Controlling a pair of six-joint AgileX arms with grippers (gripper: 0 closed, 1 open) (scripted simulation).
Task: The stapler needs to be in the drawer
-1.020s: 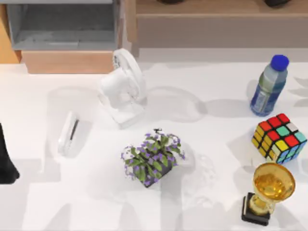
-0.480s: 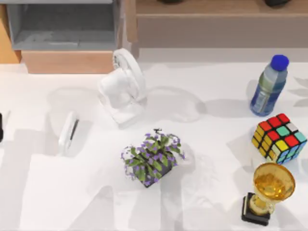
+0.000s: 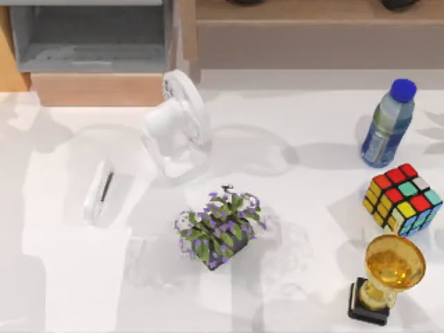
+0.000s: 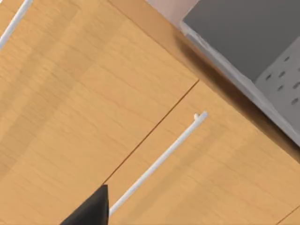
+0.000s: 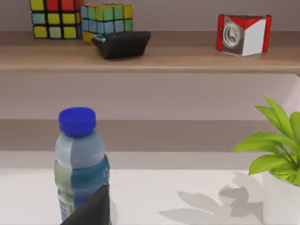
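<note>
One stapler (image 3: 99,193) lies flat on the white table (image 3: 291,208), on the left side in the top view, its dark slit running along its length; it sits apart from everything else, with nothing touching it. One drawer (image 3: 94,41) stands pulled open at the back left of the table, its grey floor bare and its orange-brown front panel facing the table; the stapler is outside it, well in front of that panel. One white desk fan (image 3: 178,123) stands between the drawer front and the stapler's right, close to the panel's right end. One small potted plant with purple flowers (image 3: 220,226) sits near the middle of the table. On the right side there are one water bottle with a blue cap (image 3: 387,123), one colour cube (image 3: 402,199) just in front of it, and one gold trophy on a dark base (image 3: 383,277) nearer still. A long wooden shelf (image 3: 312,28) runs along the back right. The right wrist view looks toward that shelf, where two colour cubes (image 5: 77,19), one dark object (image 5: 122,44) and one red-and-white box (image 5: 243,33) rest, with a green-leaved plant in a white pot (image 5: 279,159) beside the bottle. The left wrist view faces orange-brown wood panels (image 4: 93,103) with a thin white handle (image 4: 157,161). Whether either arm's fingers are open or closed I cannot tell.
</note>
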